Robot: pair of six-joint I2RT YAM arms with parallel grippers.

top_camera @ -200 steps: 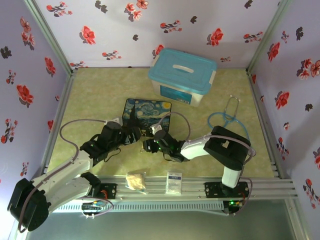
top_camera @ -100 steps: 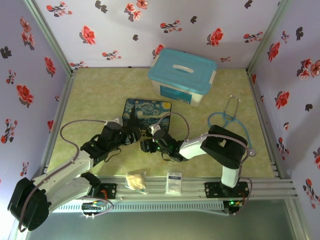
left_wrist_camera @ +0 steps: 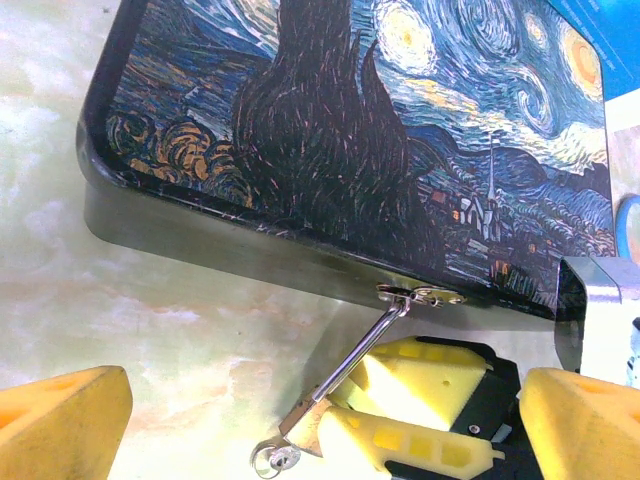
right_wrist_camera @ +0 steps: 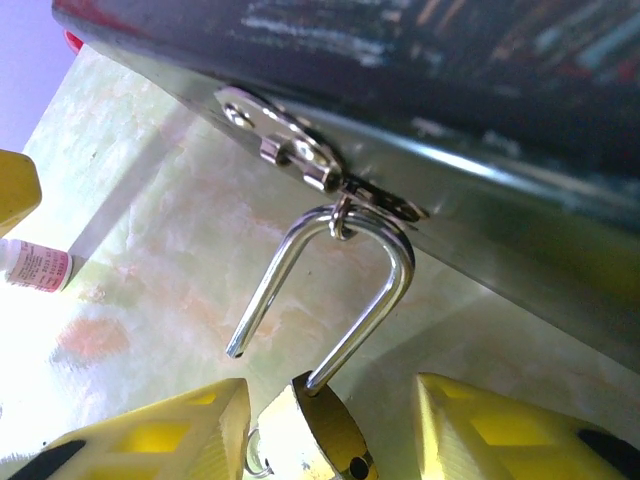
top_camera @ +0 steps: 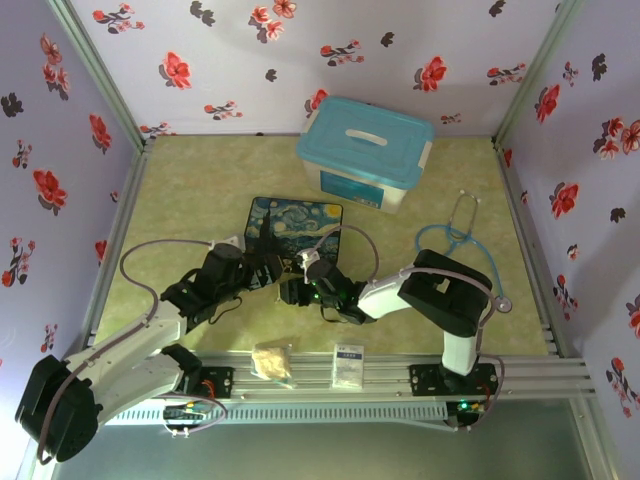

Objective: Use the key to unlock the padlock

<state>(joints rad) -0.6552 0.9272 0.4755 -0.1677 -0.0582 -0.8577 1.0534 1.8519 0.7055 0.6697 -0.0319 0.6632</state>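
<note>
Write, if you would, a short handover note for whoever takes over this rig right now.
Left gripper: jaws wide open, empty, near the painted box front.
Right gripper: jaws either side of the padlock body; grip unclear.
The padlock is hooked through the box hasp, one shackle leg free: unlocked.
Key seemingly at its base.
Left: perhaps unhook the shackle, withdraw the key.
</note>
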